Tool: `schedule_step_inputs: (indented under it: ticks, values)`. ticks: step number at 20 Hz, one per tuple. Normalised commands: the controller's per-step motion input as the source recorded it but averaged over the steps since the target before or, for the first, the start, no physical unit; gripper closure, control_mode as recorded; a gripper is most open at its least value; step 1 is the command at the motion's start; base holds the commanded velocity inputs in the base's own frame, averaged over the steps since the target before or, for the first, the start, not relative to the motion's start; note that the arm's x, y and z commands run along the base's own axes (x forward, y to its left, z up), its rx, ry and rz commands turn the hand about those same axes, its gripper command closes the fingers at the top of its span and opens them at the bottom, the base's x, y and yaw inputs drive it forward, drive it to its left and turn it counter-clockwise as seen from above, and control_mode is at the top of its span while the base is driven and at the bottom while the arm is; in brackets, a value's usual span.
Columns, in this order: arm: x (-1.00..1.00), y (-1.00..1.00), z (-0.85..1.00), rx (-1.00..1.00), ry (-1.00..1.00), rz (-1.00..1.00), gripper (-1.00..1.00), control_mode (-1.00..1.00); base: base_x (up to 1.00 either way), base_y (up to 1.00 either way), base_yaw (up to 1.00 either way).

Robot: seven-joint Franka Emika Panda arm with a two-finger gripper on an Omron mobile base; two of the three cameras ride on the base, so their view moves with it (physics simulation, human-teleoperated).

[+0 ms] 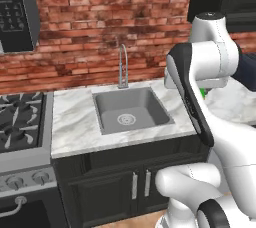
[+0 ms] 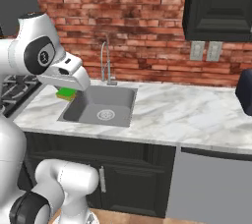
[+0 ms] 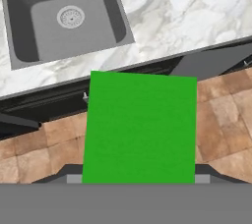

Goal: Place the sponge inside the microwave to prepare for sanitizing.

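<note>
My gripper (image 2: 67,92) is shut on the sponge (image 2: 66,94), a yellow-green block that hangs under the white hand. In the hand view the sponge (image 3: 140,125) is a wide green slab between the two fingertips, over the counter's front edge and the wooden floor. A sliver of the sponge (image 1: 202,92) peeks out behind my forearm. The microwave (image 1: 14,14), a black box with a keypad strip, hangs at the upper left above the stove, well away from the hand. Its door and inside are out of frame.
A grey sink (image 2: 101,105) with a curved faucet (image 2: 105,61) is set in the marble counter (image 2: 182,115). The stove (image 1: 20,122) stands left of the sink. A dark object (image 2: 243,93) sits at the counter's right end. Dark cabinets (image 1: 125,182) run below.
</note>
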Motion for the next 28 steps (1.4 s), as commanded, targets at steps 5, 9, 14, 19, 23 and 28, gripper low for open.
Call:
schedule_step_inputs:
  ticks: [5, 9, 14, 19, 23, 28]
  values:
    - [0.00, 0.00, 0.00, 0.00, 0.00, 0.00, 1.00, 1.00, 0.00, 0.81, 0.01]
    - [0.00, 0.00, 0.00, 0.00, 0.00, 0.00, 1.00, 1.00, 0.00, 0.84, 0.00]
    - [0.00, 0.00, 0.00, 0.00, 0.00, 0.00, 1.00, 1.00, 0.03, 0.77, 0.02]
    - [0.00, 0.00, 0.00, 0.00, 0.00, 0.00, 1.00, 1.00, 0.03, 0.60, 0.09]
    - [0.00, 0.00, 0.00, 0.00, 0.00, 0.00, 1.00, 1.00, 0.03, 0.36, 0.17]
    - [0.00, 0.00, 0.00, 0.00, 0.00, 0.00, 1.00, 1.00, 0.00, 0.29, 0.17]
